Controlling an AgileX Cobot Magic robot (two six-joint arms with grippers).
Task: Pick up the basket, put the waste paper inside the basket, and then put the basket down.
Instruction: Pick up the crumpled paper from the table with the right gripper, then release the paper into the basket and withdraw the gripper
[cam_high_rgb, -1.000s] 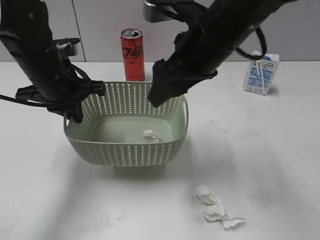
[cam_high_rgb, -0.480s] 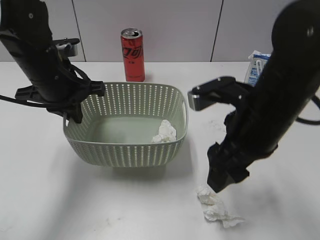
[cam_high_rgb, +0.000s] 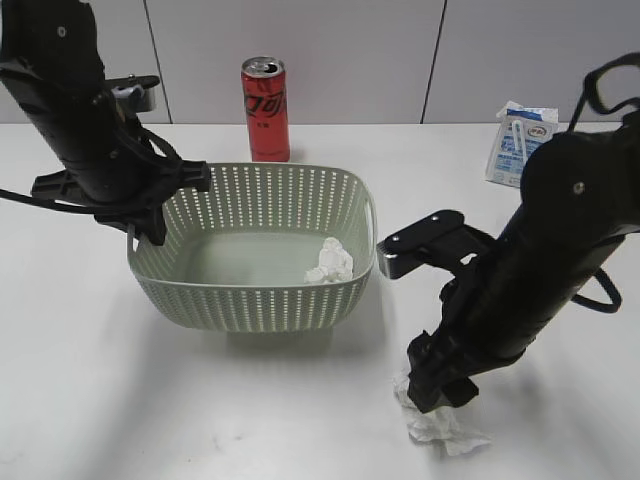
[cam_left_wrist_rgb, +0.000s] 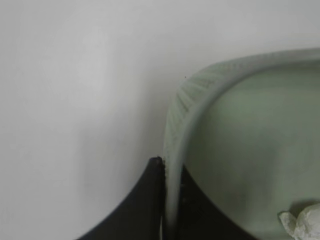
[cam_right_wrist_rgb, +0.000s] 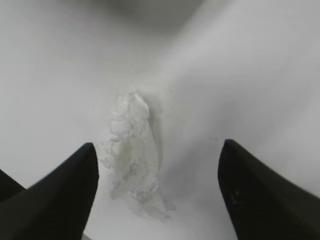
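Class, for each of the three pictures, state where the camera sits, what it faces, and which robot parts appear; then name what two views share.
Exterior view: in front of the table, slanting down; both arms show, basket, red can, carton.
Left wrist view: on the left arm, facing down; left hand clamps the basket rim.
Right wrist view: on the right arm, facing the table; open right hand straddles the waste paper.
Shared: exterior and left wrist views both show the wad in the basket.

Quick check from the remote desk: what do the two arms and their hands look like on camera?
Both arms are matte black and chunky, with loose black cables looping off them. Each carries a grey metal bracket near the wrist. The left hand and right hand end in plain black tapered fingers. No markings show.
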